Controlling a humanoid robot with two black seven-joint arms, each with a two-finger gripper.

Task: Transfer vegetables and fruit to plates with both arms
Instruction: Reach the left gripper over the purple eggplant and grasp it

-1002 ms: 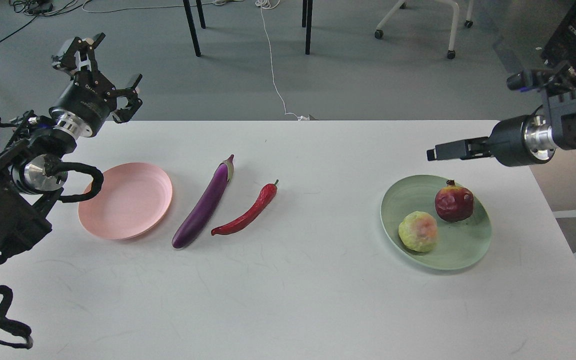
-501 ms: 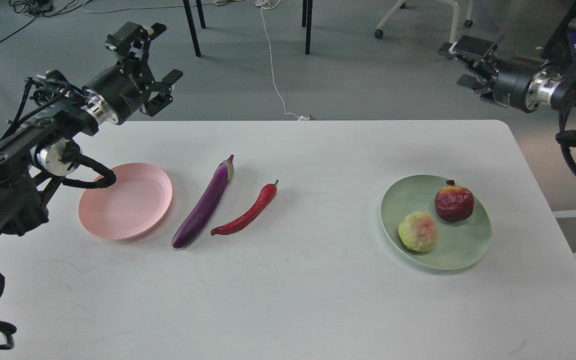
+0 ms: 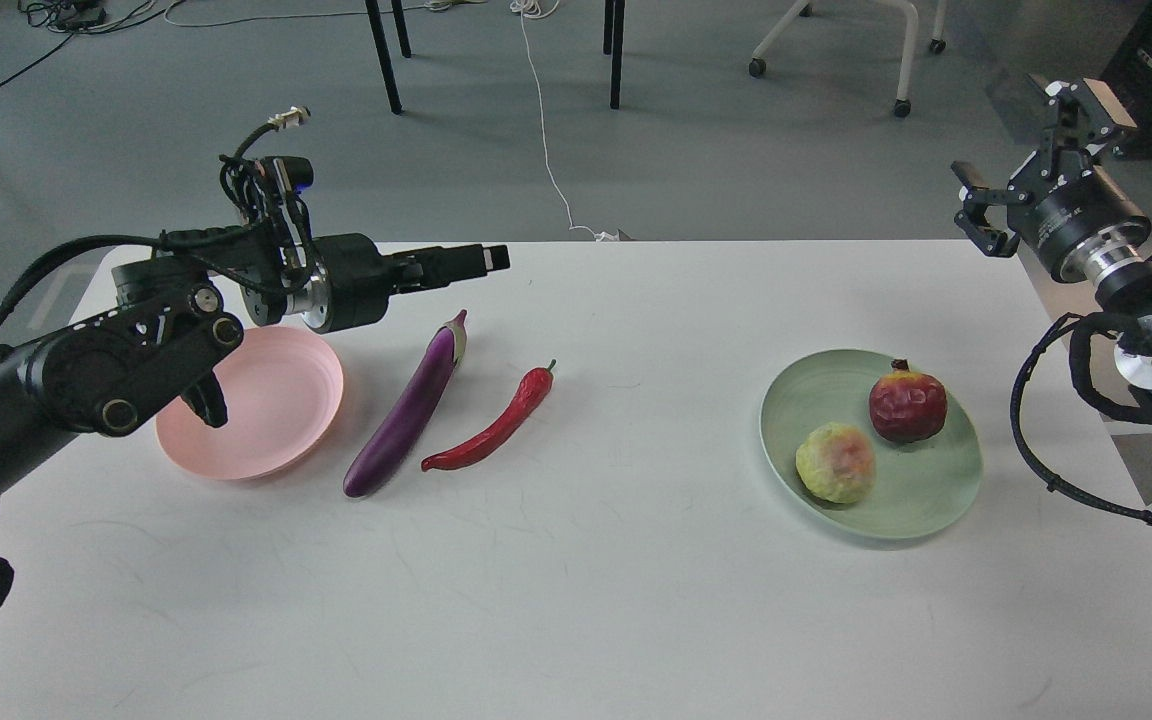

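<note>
Eggplant (image 3: pixel 409 408) and chili (image 3: pixel 496 425) lie between plates; right pincer (image 3: pixel 1031 140) wide, left pincer (image 3: pixel 481 260) unreadable.

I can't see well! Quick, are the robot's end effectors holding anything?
Left end effector: holds nothing; open or closed cannot be told.
Right end effector: open, empty.

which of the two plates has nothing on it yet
The pale pink plate, on the left beside the eggplant, is bare. The mint green plate on the right already carries the pomegranate and the yellow-green fruit.
</note>
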